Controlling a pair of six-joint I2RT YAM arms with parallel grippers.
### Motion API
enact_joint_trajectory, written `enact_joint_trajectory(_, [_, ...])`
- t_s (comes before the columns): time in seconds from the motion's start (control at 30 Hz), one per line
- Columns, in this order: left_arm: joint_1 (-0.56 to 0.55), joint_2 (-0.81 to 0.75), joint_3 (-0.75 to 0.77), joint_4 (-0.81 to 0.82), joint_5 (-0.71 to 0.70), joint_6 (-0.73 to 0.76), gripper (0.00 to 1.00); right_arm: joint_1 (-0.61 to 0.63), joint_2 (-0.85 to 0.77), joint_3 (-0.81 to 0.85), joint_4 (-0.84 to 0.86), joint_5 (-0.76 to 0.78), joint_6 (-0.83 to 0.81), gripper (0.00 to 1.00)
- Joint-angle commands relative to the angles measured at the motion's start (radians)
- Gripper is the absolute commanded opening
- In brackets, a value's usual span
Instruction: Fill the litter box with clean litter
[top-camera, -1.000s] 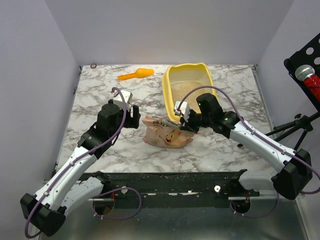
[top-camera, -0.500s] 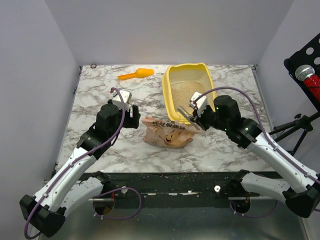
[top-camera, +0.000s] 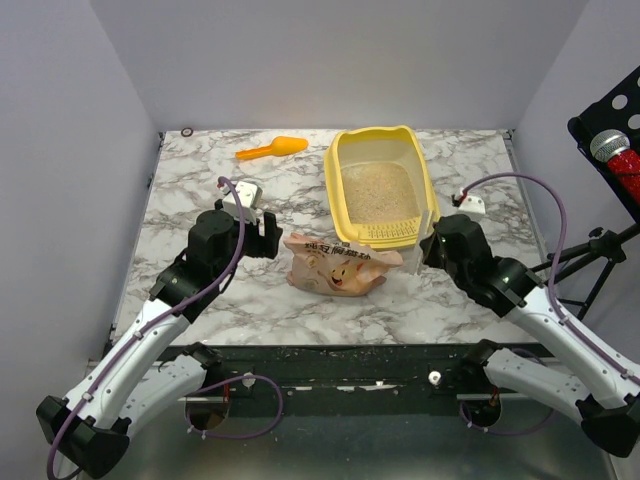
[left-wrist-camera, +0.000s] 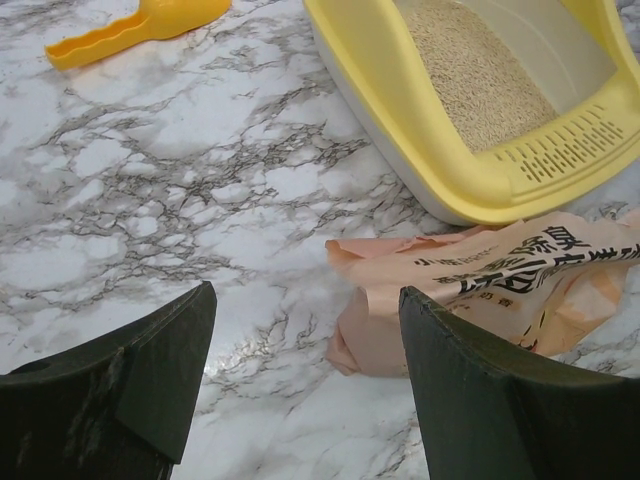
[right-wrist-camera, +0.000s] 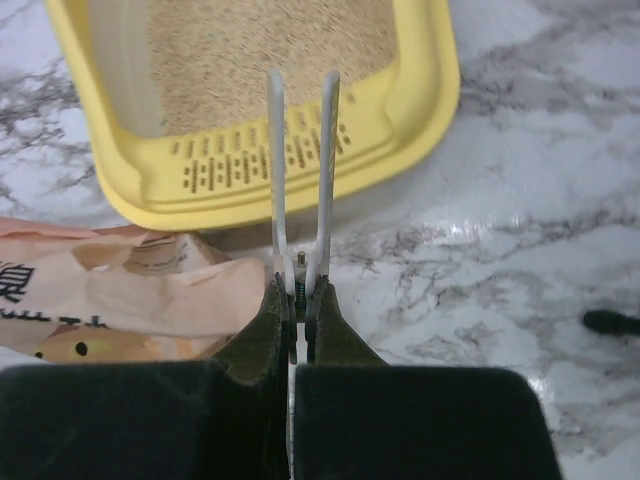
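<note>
The yellow litter box (top-camera: 385, 233) stands at the far middle of the marble-patterned table (top-camera: 200, 170), and we see its slotted lip turned toward the arms. Clean litter (top-camera: 378, 192) covers its floor in a beige, grainy layer that lies well below the tall rim.

Just in front of the lip, a pinkish-tan bag (top-camera: 335, 268) printed with dark characters lies crumpled on its side. Its upper edge reaches the box's near wall, though we cannot tell whether the two touch, and we cannot see what the bag holds.

Left of the box, toward the far edge, an orange scoop (top-camera: 272, 149) lies on the table, well apart from the rest.

At the box's near right corner, the right pincer (right-wrist-camera: 297, 290) is clamped on a thin white clip (right-wrist-camera: 275, 150), whose two prongs point toward the slotted lip.

The left pincer (left-wrist-camera: 305, 295) hangs to the near left of the box, beside the bag, with its jaws spread wide over bare marble.
</note>
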Motion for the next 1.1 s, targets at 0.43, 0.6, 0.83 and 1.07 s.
enact_joint_trajectory(0.43, [-0.002,-0.010,0.001,0.012,0.050,-0.027,0.82,-0.238,0.134,-0.293,-0.016,-0.083,0.540,0.01])
enact_joint_trajectory(0.6, [-0.002,-0.013,-0.004,0.018,0.031,-0.024,0.82,-0.270,0.183,-0.287,0.037,-0.094,0.502,0.01])
enact_joint_trajectory(0.83, [-0.002,0.008,0.004,0.015,-0.036,-0.044,0.84,-0.289,0.226,-0.272,0.054,-0.100,0.456,0.43])
enact_joint_trajectory(1.07, [0.007,0.056,0.028,0.020,-0.064,-0.104,0.87,-0.287,0.214,-0.232,0.044,-0.073,0.410,0.68])
